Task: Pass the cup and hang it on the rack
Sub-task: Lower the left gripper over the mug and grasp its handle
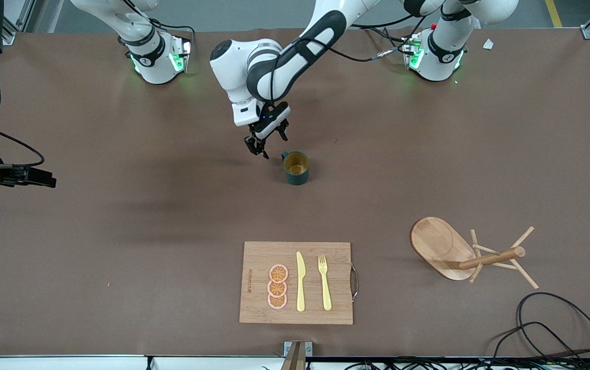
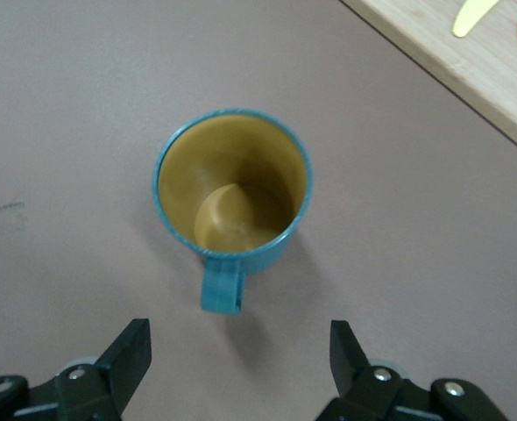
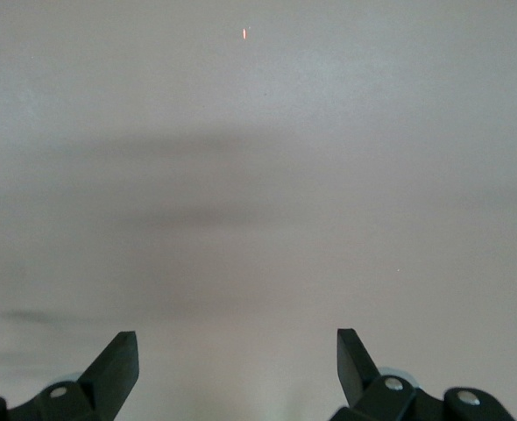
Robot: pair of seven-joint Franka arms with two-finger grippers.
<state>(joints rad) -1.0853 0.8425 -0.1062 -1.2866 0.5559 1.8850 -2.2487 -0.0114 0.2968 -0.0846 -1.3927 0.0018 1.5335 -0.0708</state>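
Left gripper (image 1: pixel 267 142) open, empty, just short of cup (image 1: pixel 296 168) handle (image 2: pixel 221 287); could nudge it, spinning cup. Right gripper (image 3: pixel 237 351) open, waiting.

Front view layout: cup (image 1: pixel 296 167) upright on table (image 1: pixel 120 246), approx frame centre, slightly above mid-height. Left gripper (image 1: pixel 267 140) just up-left of cup in frame, over bare table, not touching it; fingers apart. In left wrist view, cup (image 2: pixel 233 188) sits w/ handle pointing toward the gripper (image 2: pixel 240 351), apart from both fingers.

Right gripper (image 1: pixel 43 179) at frame's far left edge, mid-height, over bare table, well apart from everything; waits, fingers apart.

Cutting board (image 1: pixel 297 282) at lower centre, nearer camera than cup. On board: 3 slices (image 1: pixel 278 287) stacked in a column, knife (image 1: pixel 300 281) beside them, fork (image 1: pixel 324 282) beside knife, toward left arm's end.

Rack (image 1: pixel 467 255) at lower right, standing upright on table, post appearing to point toward frame's right. Cables (image 1: pixel 556 329) in lower right corner.
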